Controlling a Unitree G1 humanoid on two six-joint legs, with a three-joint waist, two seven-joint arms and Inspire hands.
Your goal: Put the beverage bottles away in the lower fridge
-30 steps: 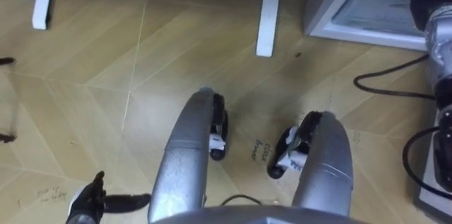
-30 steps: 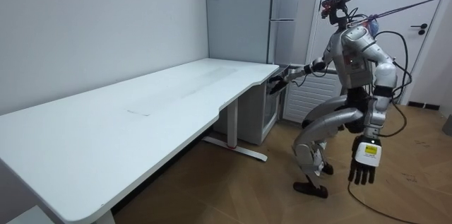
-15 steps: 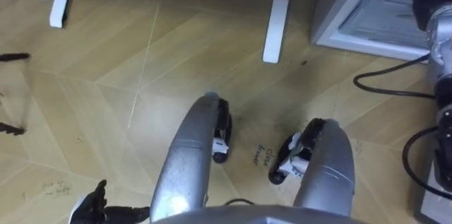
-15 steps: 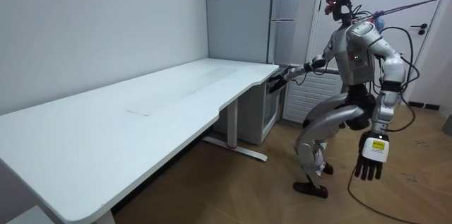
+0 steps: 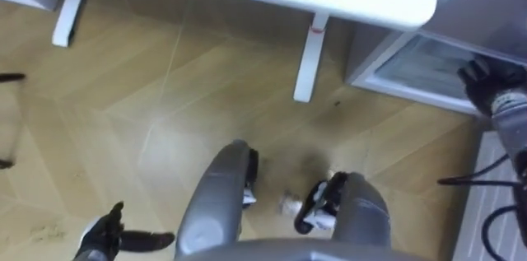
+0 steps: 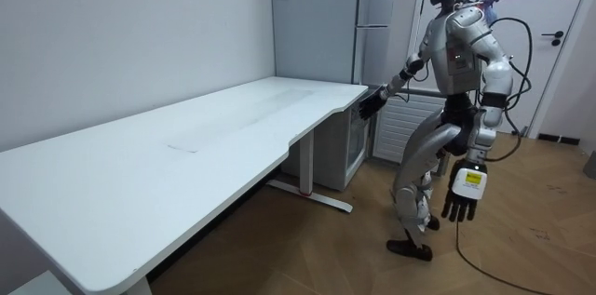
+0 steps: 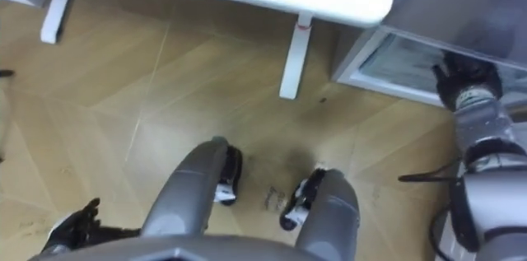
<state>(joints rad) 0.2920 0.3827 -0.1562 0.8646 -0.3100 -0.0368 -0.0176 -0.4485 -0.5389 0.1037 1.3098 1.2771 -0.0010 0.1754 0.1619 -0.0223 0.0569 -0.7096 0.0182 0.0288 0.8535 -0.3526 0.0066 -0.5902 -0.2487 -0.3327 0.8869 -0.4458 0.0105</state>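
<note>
Long white table (image 6: pixel 186 146) against the wall. Past the table's far end, a tall grey fridge (image 6: pixel 372 16). Tucked by that end's leg, the lower fridge (image 5: pixel 408 67) with its glass front. Stands upright at that same end. Right hand (image 5: pixel 486 84) against the lower fridge just beyond the table's corner, open and empty. Left hand (image 5: pixel 103 236) hanging well clear of the table, fingers slack and empty.

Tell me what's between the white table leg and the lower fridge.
Only bare wooden floor, seen in the left eye view: a short stretch of it parts the table leg from the lower fridge.
</note>
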